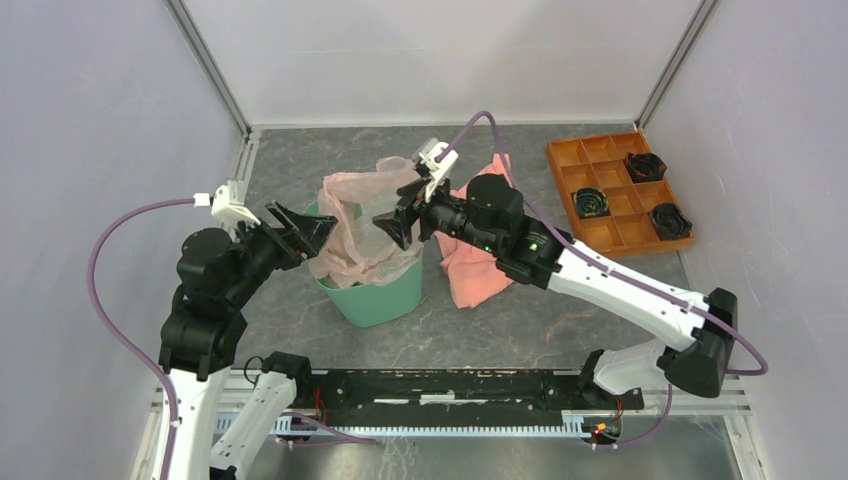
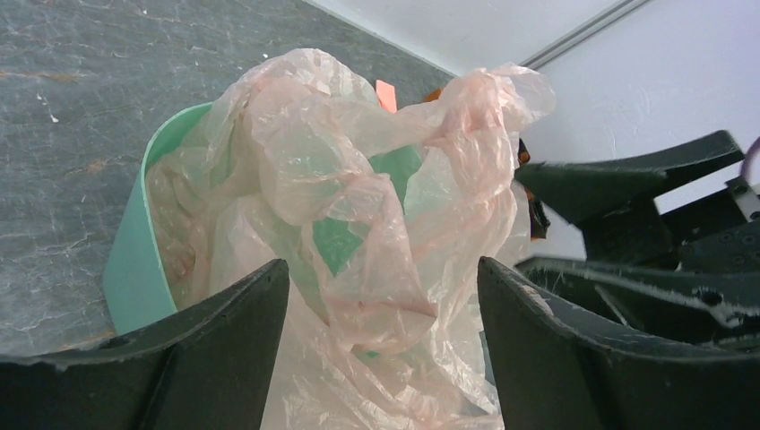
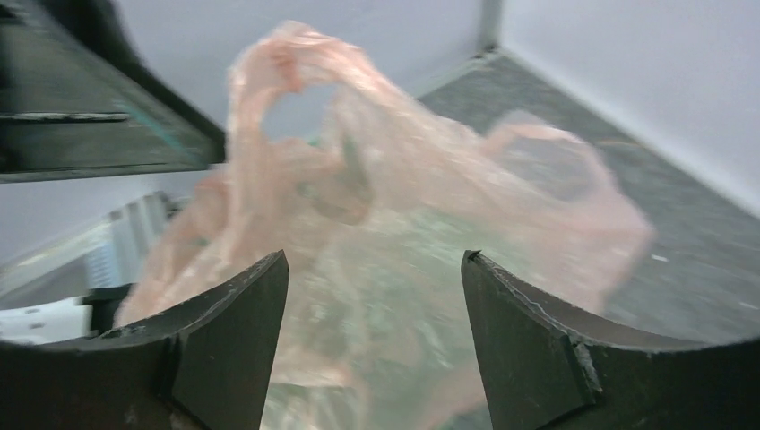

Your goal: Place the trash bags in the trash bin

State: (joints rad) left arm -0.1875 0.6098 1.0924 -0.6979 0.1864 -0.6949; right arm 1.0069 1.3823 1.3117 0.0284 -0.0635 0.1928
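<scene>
Two grippers flank the bin (image 1: 378,298), one at each side of its rim. The left gripper (image 1: 303,230) sits at the bin's left edge with its fingers spread wide. In the left wrist view the bag (image 1: 352,228) lies between and beyond them, with neither finger pinching it. The right gripper (image 1: 403,215) hangs over the bin's right rim, also spread and holding nothing. Its wrist view is blurred.

The bag is bunched in the bin's mouth. Its lower part is inside against the green wall, while its upper folds stand above the rim and drape over the left side. A cloth (image 1: 478,270) lies on the table (image 1: 560,320) just right of the bin, partly under the right arm. A tray (image 1: 612,232) sits well right of the bin, with black items (image 1: 590,203) in three of its compartments.
</scene>
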